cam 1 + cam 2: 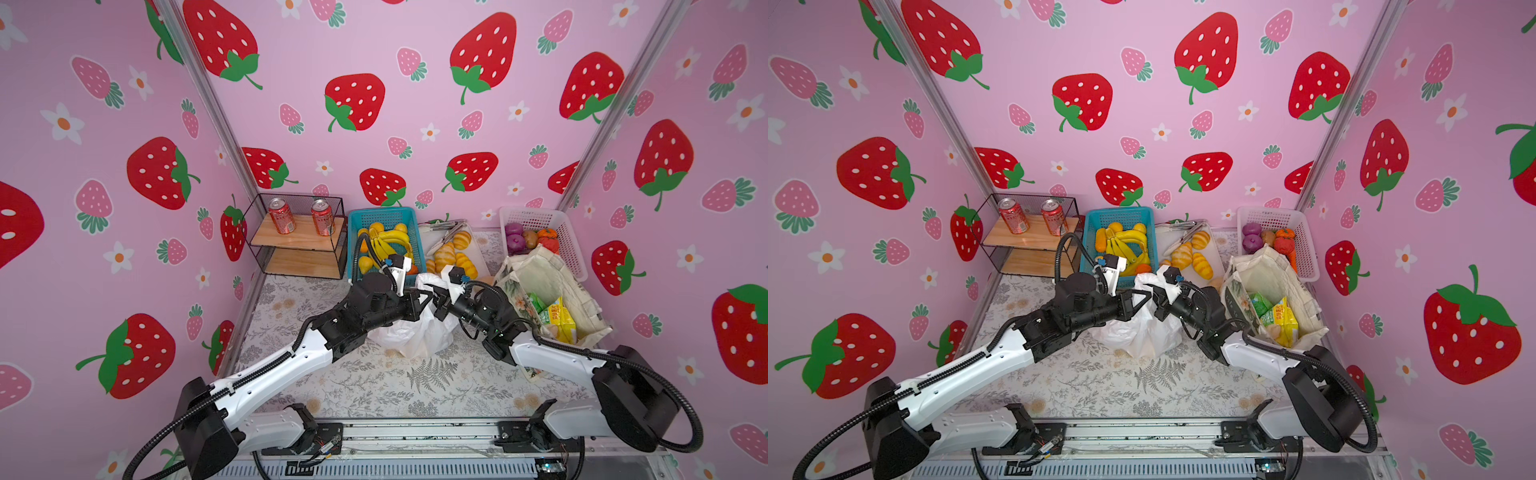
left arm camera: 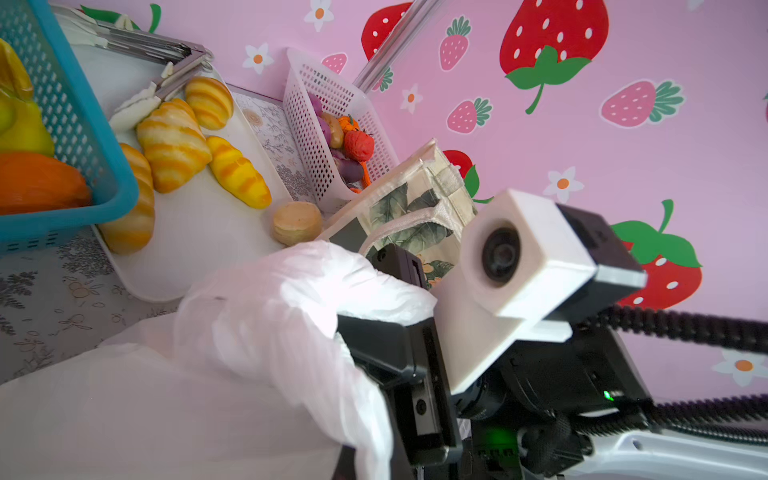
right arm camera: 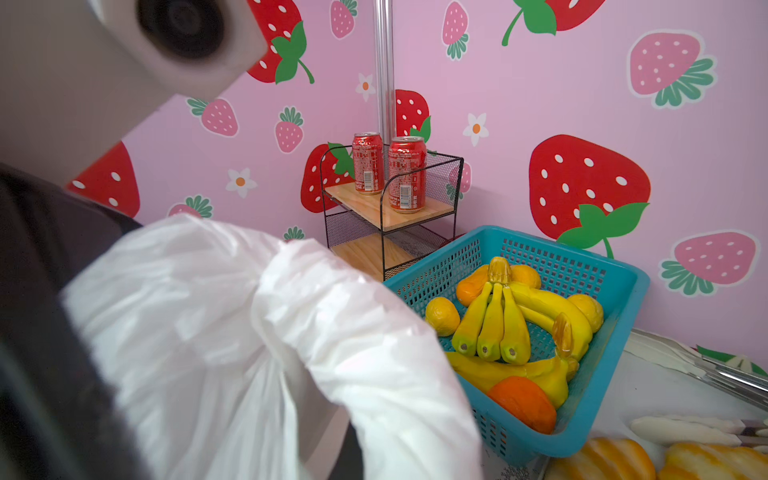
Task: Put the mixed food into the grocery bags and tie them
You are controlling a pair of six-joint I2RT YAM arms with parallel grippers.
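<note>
Two pincers meet over one white plastic handle bag [image 1: 415,332] [image 1: 1142,336], which sits mid-worktop [image 1: 374,386] on the floral cloth with its top bunched upward.

- Left pincer [image 1: 424,298]: jaws together at the bag's gathered top. Whether film is caught between them cannot be told.
- Right pincer [image 1: 441,305]: jaws together, clamped on a fold of the bag's film. The left wrist view shows the film running into it.
- Canvas tote [image 1: 552,274]: floral print, standing open on the right side, well clear of the plastic bag and just in front of the white basket [image 1: 536,218] of purple, orange and red toy produce.
- Snack packets: one green [image 1: 536,301] and one yellow [image 1: 561,320], both inside the tote.
- Croissant rolls [image 2: 174,141]: four, on the white tray [image 2: 199,232] between the two baskets, with a round bun [image 2: 297,222] at its edge.
- Blue basket [image 3: 623,291]: toy bananas [image 3: 494,324], lemons and an orange piece.
- Wire shelf [image 1: 299,249]: back left — two red soda cans [image 1: 282,216] upright on the upper board.
</note>
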